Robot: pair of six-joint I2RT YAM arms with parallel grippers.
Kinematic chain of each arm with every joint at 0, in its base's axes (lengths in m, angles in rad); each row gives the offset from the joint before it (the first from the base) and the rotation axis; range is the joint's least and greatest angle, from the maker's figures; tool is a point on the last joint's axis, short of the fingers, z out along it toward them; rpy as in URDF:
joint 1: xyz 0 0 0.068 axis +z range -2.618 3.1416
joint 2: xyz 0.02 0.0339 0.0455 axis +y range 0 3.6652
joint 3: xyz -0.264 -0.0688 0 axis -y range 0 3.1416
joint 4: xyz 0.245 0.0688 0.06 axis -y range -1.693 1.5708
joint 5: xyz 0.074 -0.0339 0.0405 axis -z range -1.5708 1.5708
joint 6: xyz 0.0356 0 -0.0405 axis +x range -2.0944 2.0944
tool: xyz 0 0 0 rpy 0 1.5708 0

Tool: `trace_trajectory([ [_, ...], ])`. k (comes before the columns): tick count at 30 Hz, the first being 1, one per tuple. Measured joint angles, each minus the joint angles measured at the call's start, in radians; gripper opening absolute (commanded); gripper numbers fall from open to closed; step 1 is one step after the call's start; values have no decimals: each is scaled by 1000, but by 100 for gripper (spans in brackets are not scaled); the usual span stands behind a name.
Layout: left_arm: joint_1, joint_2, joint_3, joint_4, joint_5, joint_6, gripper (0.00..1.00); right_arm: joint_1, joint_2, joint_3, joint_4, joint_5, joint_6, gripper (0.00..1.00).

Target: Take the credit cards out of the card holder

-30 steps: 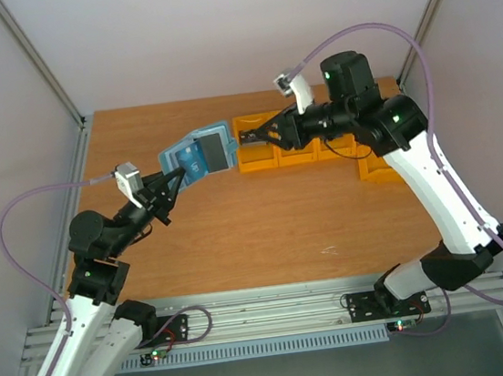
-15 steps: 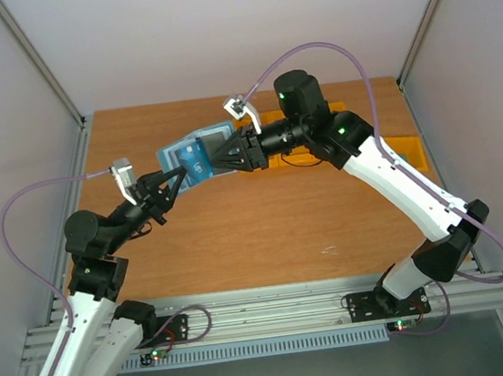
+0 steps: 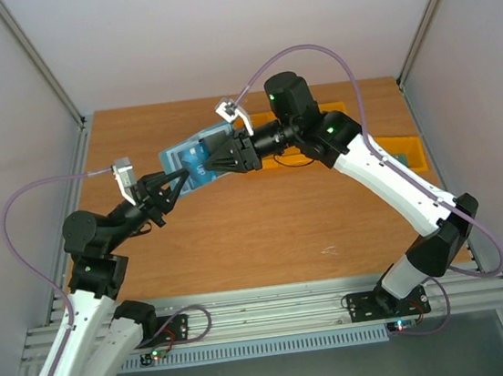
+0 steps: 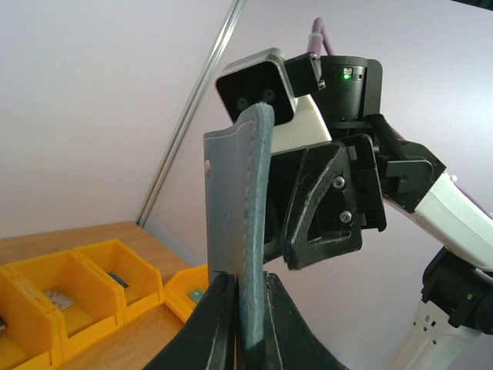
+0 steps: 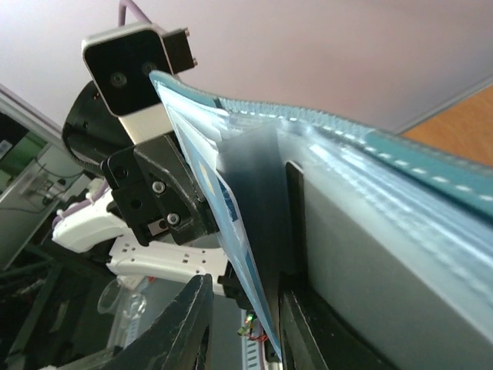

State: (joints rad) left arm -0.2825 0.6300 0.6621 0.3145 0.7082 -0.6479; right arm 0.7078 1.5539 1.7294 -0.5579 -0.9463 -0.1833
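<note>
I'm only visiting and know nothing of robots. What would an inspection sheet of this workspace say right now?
Surface: brown wooden table, with a small pale mark near the front.
Job's things: holder held up off the table; blue card sits in it; no other card made out.
Clutter: yellow bins at the back right.
Grippers: left gripper shut on the holder's edge; right gripper has its jaws astride the blue card, a gap showing.
Cables: a purple cable loops from each arm, clear of the holder.
Surroundings: pale walls, metal posts; a cluttered area with clear plastic cups beyond.
</note>
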Motion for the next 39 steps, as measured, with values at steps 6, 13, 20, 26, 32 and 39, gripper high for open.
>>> trace_trajectory([
  [6, 1, 4, 0, 2, 7, -2, 0, 10, 27, 0, 0, -32, -1, 6],
  [13, 1, 4, 0, 11, 10, -8, 0, 9, 27, 4, -5, -50, -19, 14],
  [20, 1, 3, 0, 16, 13, -8, 0, 9, 21, 16, -35, -57, -56, 16],
  [26, 1, 1, 0, 20, 18, -8, 0, 6, 16, 16, -64, -35, -72, 10],
  [32, 1, -2, 0, 21, 18, -8, 0, 5, 10, 16, -89, -30, -85, 7],
  [39, 1, -3, 0, 25, 18, -10, 8, 5, 8, 16, -91, -34, -87, 1],
])
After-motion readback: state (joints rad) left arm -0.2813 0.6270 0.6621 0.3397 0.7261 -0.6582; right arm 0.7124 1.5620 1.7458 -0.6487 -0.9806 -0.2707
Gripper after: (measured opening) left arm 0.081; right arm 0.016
